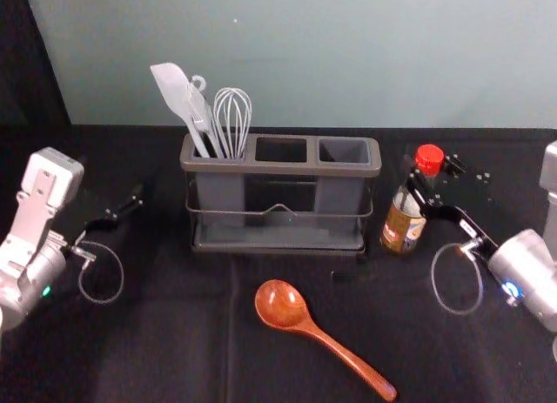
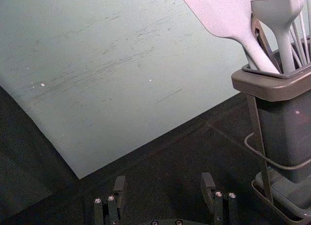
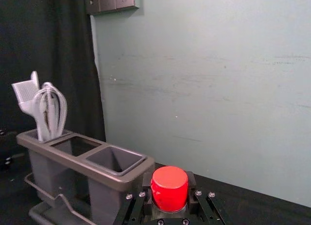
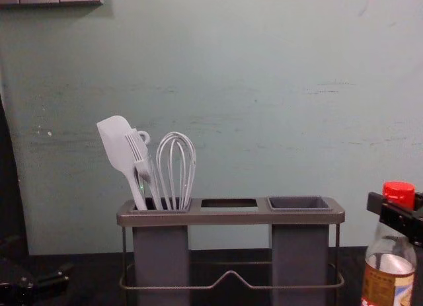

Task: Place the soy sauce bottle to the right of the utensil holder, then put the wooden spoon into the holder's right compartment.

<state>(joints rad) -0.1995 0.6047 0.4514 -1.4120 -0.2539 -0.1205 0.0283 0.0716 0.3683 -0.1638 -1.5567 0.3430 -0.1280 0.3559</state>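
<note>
Spoon [image 1: 305,323] at lower centre of the head view: bowl toward mid-frame, handle running to lower right, untouched by either gripper. Behind, at upper centre: holder [image 1: 278,167], upright, with whisk [image 1: 232,116] and spatula [image 1: 173,90] in the left compartment [image 4: 160,253], nothing in the right compartment [image 1: 344,151]. At centre right of the same view, just beside the holder's right end: bottle [image 1: 402,225], roughly upright.

Right gripper [image 3: 169,180], at lower centre of the right wrist view and right edge of the chest view, found clenched on the bottle close to the red cap [image 4: 398,192]. Contact of bottle with table [image 1: 165,342]: not yet, still being lowered. Left gripper [image 2: 164,180], toward the left edge of the head view, parked, spread wide around nothing.

Step in hand, by judgement: placing of the bottle, near completion. Location satisfactory. Required next: gentle release once firmly seated, then a clean retreat without snagging the cap. Main hazard: tipping. To follow: pick-up of the spoon by the handle, a lift above the holder's rim, a turn to handle-down, and lowering into the right compartment, well clear of the bottle.
</note>
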